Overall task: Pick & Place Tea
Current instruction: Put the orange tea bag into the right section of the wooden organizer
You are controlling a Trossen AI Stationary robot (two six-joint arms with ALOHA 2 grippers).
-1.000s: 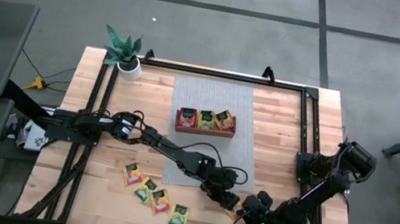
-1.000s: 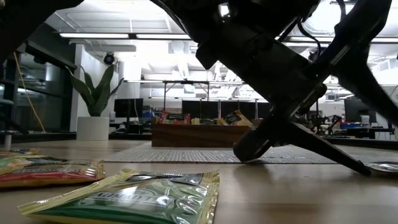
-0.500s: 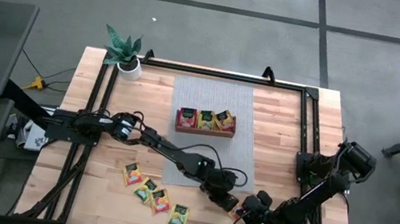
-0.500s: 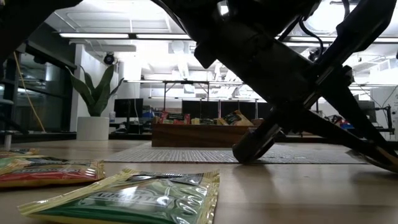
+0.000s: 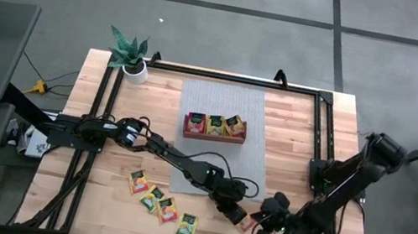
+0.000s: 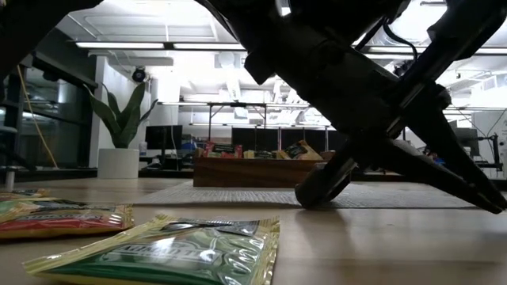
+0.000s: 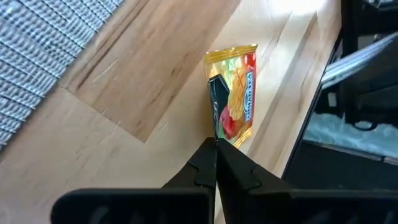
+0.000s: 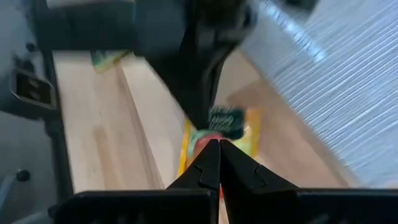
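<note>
Left gripper (image 5: 237,214) is down near the front of the table (image 5: 294,140), roughly 5 o'clock from the wooden tray (image 5: 213,136). Fingers pinched tight in the left wrist view, w/ a yellow-red tea packet (image 7: 234,93) right at the tips. Looks like it's clamped on the packet's edge.

Right gripper (image 5: 266,220) sits just beside it at 3 o'clock, jaws pressed together too, nothing between them afaict. Same packet shows past its tips in the right wrist view (image 8: 219,134), w/ the left arm's fingers over it.

Four more packets (image 5: 163,203) lie loose at the tray's 7 o'clock; a green one (image 6: 170,252) is closest in the low view. Tray already has packets in all 3 slots, on the grey mat (image 5: 220,102). Potted plant (image 5: 129,53) at the far-left corner.
</note>
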